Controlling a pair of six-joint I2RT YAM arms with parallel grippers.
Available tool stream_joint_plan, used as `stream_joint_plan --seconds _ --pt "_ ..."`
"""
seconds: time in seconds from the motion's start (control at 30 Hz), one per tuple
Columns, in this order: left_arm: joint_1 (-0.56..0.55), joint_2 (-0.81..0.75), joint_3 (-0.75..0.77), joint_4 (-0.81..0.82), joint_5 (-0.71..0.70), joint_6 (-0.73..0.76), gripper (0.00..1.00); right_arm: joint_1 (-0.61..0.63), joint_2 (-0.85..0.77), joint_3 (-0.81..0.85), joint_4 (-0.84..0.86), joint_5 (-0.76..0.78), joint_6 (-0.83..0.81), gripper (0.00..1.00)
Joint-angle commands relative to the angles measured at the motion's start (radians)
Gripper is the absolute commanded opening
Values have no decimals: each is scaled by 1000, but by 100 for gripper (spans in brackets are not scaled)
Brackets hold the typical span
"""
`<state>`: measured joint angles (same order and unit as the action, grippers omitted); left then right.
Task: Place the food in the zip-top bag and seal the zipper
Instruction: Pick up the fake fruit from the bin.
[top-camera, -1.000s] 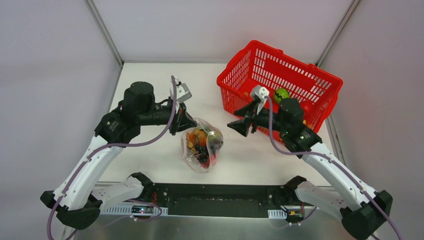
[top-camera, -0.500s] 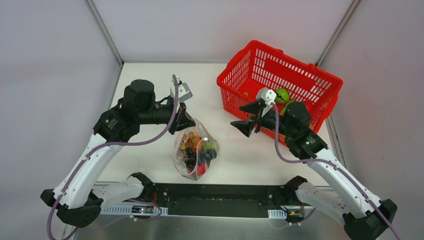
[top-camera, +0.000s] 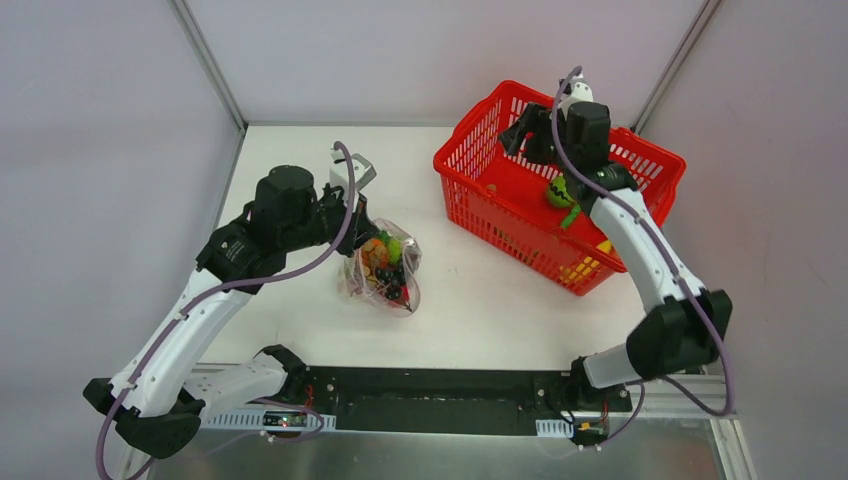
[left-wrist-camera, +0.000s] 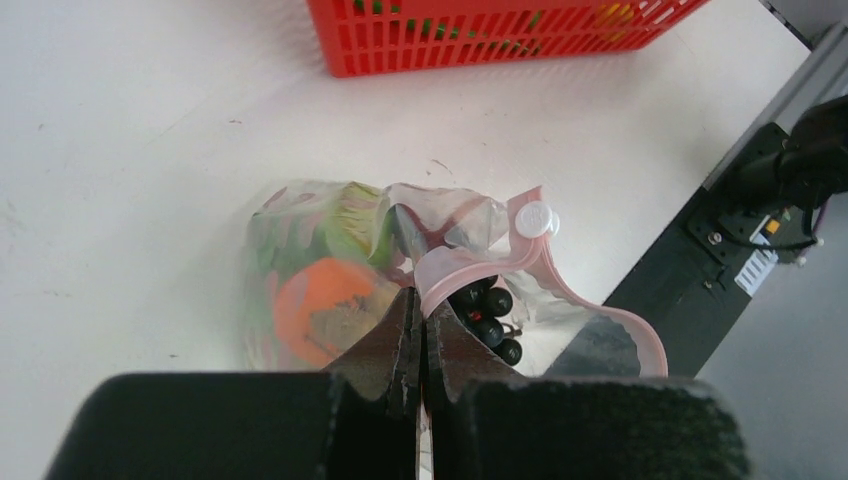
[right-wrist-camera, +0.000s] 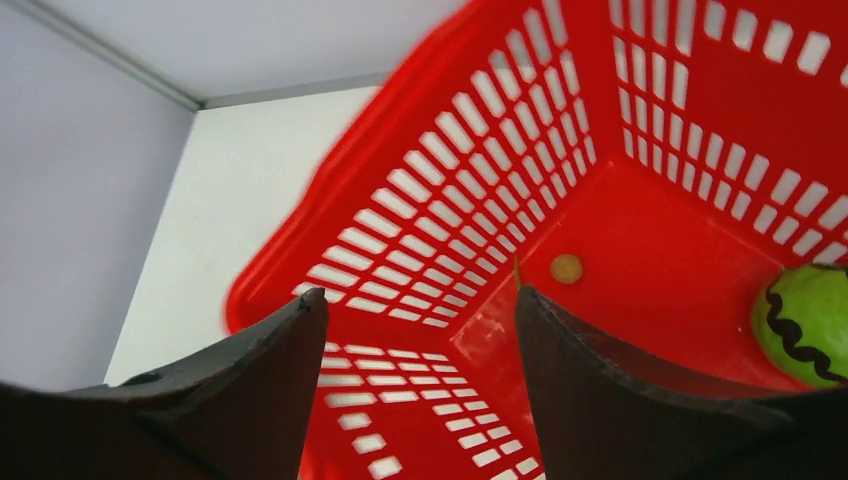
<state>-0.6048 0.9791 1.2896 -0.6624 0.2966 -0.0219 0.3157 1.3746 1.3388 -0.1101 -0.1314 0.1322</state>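
Left end effector (left-wrist-camera: 420, 300) pressed together, pinching zipper (left-wrist-camera: 480, 265) strip of zip-top bag (left-wrist-camera: 320, 250). Bag hanging above counter (left-wrist-camera: 150, 150) near red mesh basket (top-camera: 478, 195), on its left, mouth gaping, grapes (left-wrist-camera: 487, 305) at lip. Right end effector (right-wrist-camera: 420, 310) spread, empty, over basket interior near green fruit (right-wrist-camera: 808, 322). Risk: thin pinch may slip if tugged, mouth flops, grapes spill.

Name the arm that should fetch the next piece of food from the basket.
Right arm: its jaws hang open over the red basket, with the green fruit close by. The left arm has its jaws shut on the mouth of the zip-top bag.
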Motion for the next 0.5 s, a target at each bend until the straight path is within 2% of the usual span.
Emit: stream_joint_plan --seconds 0.0,0.13,0.27,0.33,0.47 --pt "2 -26 -5 90 -62 -58 0 -69 162 108 -174 -25 109 70" --pt "2 -44 -23 93 -76 -56 0 -131 298 208 -332 -73 27 65" --pt "2 -58 -41 108 -88 -46 0 -166 389 247 -452 -313 -158 62" --pt "2 -54 -38 109 -89 -44 0 -165 454 309 -549 -337 -223 61" --pt "2 -46 -26 116 -65 -55 0 -164 527 328 -565 -374 -239 56"
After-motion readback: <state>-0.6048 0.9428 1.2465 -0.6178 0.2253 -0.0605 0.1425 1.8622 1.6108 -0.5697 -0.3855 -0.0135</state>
